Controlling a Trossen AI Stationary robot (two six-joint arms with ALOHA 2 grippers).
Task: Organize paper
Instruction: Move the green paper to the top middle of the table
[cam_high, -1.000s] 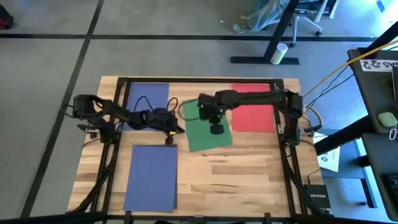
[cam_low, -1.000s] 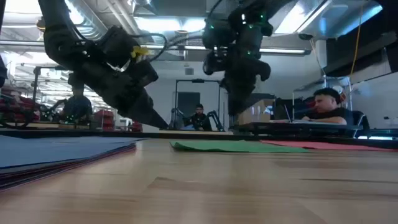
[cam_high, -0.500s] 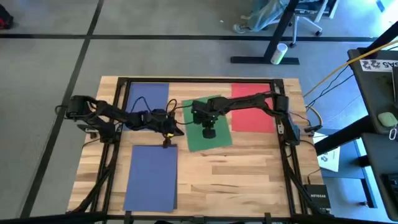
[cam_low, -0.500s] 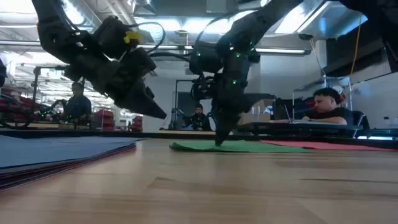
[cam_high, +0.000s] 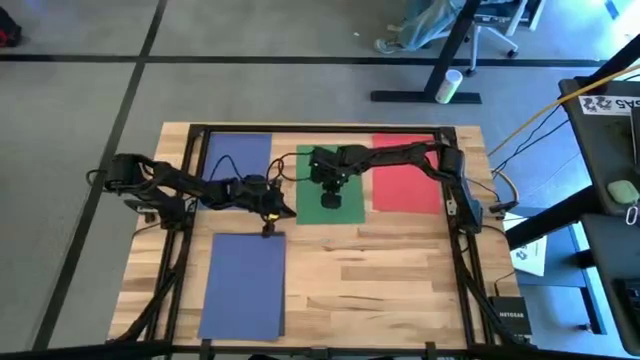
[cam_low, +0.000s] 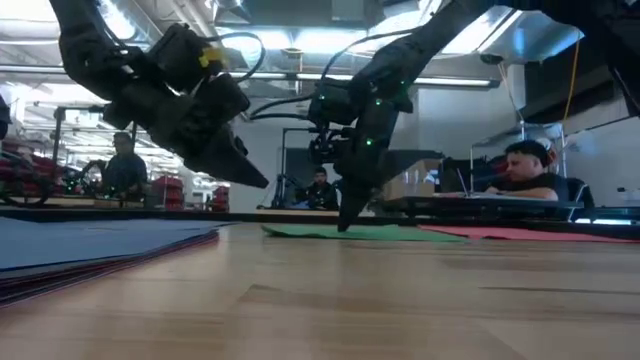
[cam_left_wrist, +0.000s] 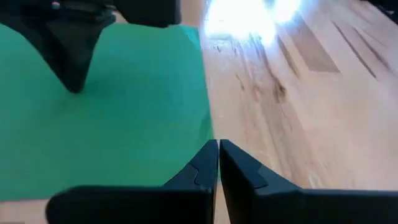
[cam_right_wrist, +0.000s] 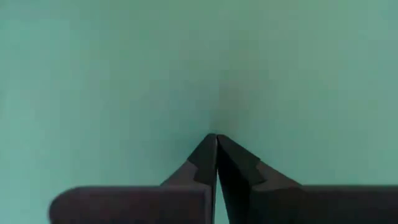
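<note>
A wooden table (cam_high: 390, 270) framed in black bars is carrying sheets of paper: a stack with a large blue sheet (cam_high: 244, 285) on top is lying at the near left, another blue sheet (cam_high: 236, 155) is sitting at the far left, a red sheet (cam_high: 408, 185) is resting at the far right, and a green sheet (cam_high: 330, 190) is lying between the far blue and red ones, its edges squared to the table. The right gripper (cam_high: 331, 200) is pressing its tips, closed together, down onto the middle of the green sheet (cam_right_wrist: 124, 74). The left gripper (cam_high: 268, 229) is hovering just above the bare wood between the green sheet and the near blue sheet, its fingers (cam_left_wrist: 208, 163) also pinched together on nothing. On the table's right edge, outside the frame, a black box (cam_high: 508, 318) is showing white lettering that seems to read NETGEAR, and a white cup (cam_high: 447, 85) is lying on the floor.
</note>
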